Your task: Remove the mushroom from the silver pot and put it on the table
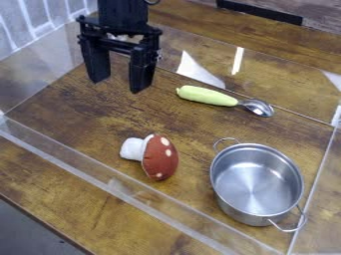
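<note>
Camera view: mushroom [154,155] on table [80,110] beside silver pot [257,183], well below empty, wide-open tool [116,78].

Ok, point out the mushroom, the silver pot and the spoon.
mushroom [156,156], camera view, on its red dotted cap.
silver pot [254,183], camera view, on its bare inside bottom.
spoon [206,95], camera view, on its yellow-green handle.

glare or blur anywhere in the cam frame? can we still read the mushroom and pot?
Camera view: bright glare streaks on the clear enclosure wall; silver pot mirrors light inside; mushroom and spoon sharp with soft shadows; gripper dark, slightly soft, jaws open.
</note>
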